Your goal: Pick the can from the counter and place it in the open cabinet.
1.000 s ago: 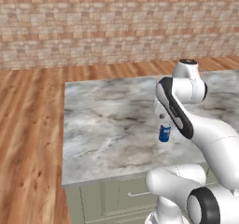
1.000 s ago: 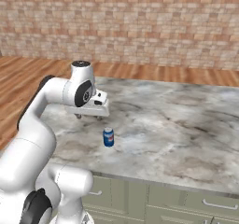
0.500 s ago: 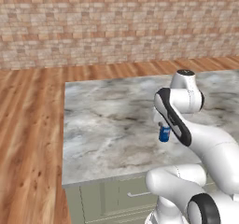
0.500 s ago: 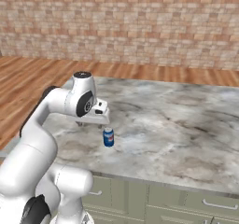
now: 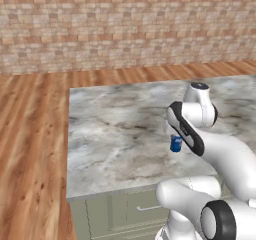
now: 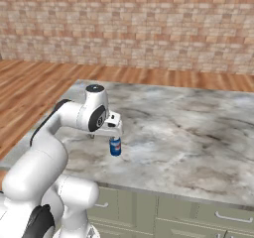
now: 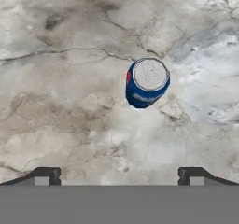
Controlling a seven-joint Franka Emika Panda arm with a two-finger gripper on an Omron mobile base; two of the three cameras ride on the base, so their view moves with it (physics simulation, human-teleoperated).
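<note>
On the broad grey-white marbled stone counter [image 5: 115, 129], toward its front edge, the small blue drinks can with its silver top [image 5: 175, 144] is standing upright, and I am hovering just above it. Going left to right in the left base view, bare veined stone is giving way to the can, which is peeking out beside my white forearm. In the right base view my two-finger gripper [image 6: 115, 131] is hanging above and a little to the left of the can [image 6: 115, 146], close but not touching as far as I can judge from that angle.

Looking down through the hand view, my left fingertip [image 7: 45, 175] and right fingertip [image 7: 192, 175] are standing spread as wide as they go, with nothing between them. The can [image 7: 146, 83] is sitting a little right of centre and ahead of the tips, its round lid facing me and a sliver of red logo showing on its side.

I am expecting the can to be light and rigid, though thin-walled, so a hard squeeze may dent it. Its painted metal side is probably smooth and slippery, and being round it could roll out of a grip that is off-centre. I am judging the best hold to be across the middle of the body, below the rim, with the fingers meeting opposite sides squarely. I should be shifting slightly to centre it before descending.
</note>
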